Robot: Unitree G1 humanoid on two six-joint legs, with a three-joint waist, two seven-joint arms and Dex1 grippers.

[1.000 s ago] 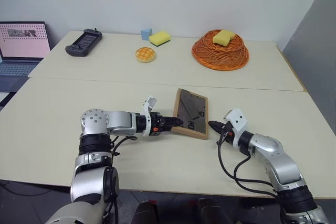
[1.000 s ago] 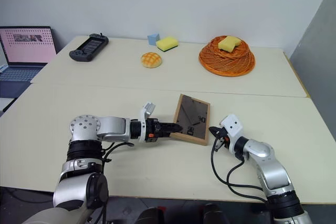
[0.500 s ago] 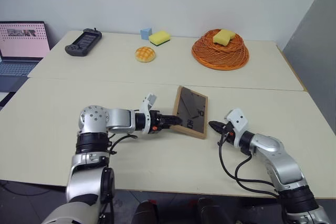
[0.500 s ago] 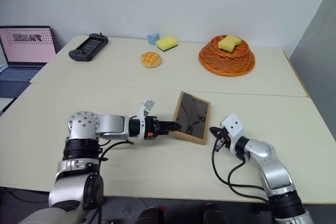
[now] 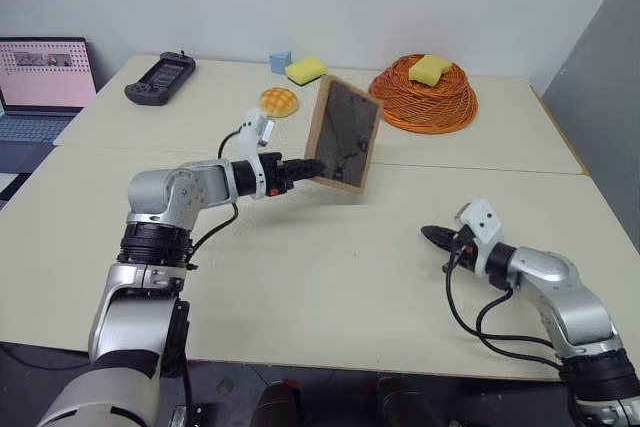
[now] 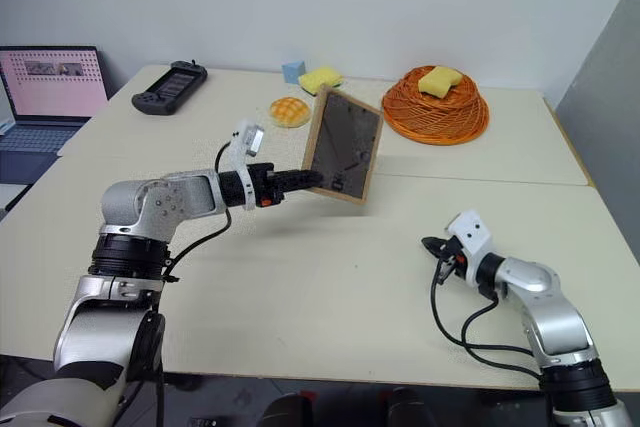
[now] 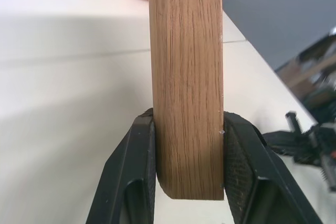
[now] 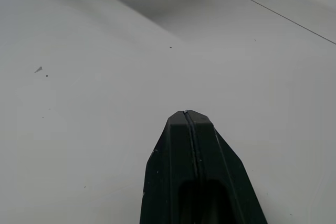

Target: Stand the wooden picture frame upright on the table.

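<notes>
The wooden picture frame (image 5: 344,133) is held up in the air above the table (image 5: 330,287), clear of the surface, with its dark back panel facing the camera and the whole frame leaning slightly, its upper edge nearer the far slab. The left gripper (image 5: 312,167) grips the frame at its lower left corner; in the left wrist view its two black fingers (image 7: 137,161) press against either face of the light-wood edge (image 7: 186,77), so the jaws stand narrow, clamped on the frame's thickness. The frame hangs roughly over the seam where the two table slabs meet. The right gripper (image 5: 428,235) rests low over the near slab, well apart from the frame and to its right, its fingers (image 8: 189,156) pressed together with nothing between them, pointing toward the table's middle. On the far slab sit an orange woven basket (image 5: 424,97) with a yellow sponge (image 5: 428,69) in it, a round bun (image 5: 279,100), another yellow sponge (image 5: 306,69) beside a small blue block (image 5: 279,62), and a dark handheld controller (image 5: 160,79). An open laptop (image 5: 40,87) stands off the table's left end.
</notes>
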